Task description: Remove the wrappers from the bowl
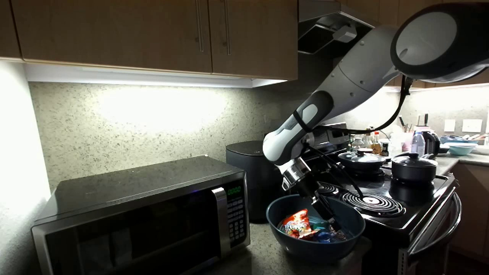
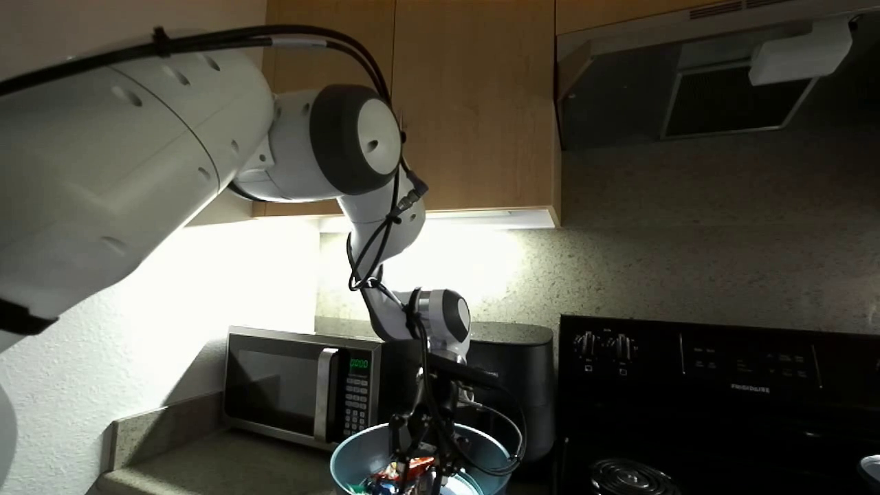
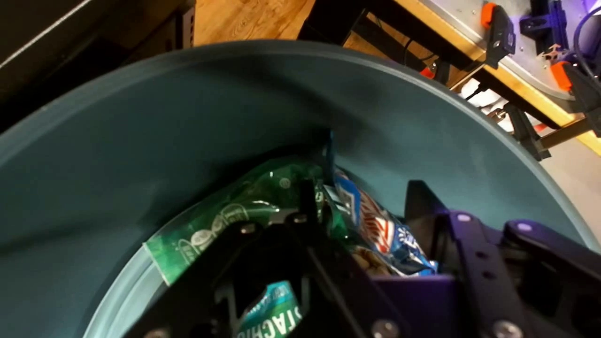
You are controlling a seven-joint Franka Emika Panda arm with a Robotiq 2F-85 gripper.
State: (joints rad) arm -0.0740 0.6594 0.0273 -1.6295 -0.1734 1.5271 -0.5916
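Arm (image 1: 359,72): white to pale grey, rounded segments, recessed screw holes (image 2: 127,96); joint cap (image 1: 426,38) a pale disc ringed in black. Cables (image 2: 103,60): black, bound by ties (image 2: 161,42), one bearing a white sleeve (image 2: 299,42). Flange (image 1: 297,173): silvery metal. Gripper (image 3: 361,192): black, hinged links (image 3: 469,244), round screw heads (image 3: 385,328).

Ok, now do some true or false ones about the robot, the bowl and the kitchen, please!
1. The bowl is blue. True.
2. The gripper is outside the bowl. False: it reaches inside.
3. A red packet lies in the bowl. True.
4. A pot with a lid is on the stove. True.
5. Every packet in the bowl is red. False: there's a green packet too.
6. The microwave door is open. False: it is shut.
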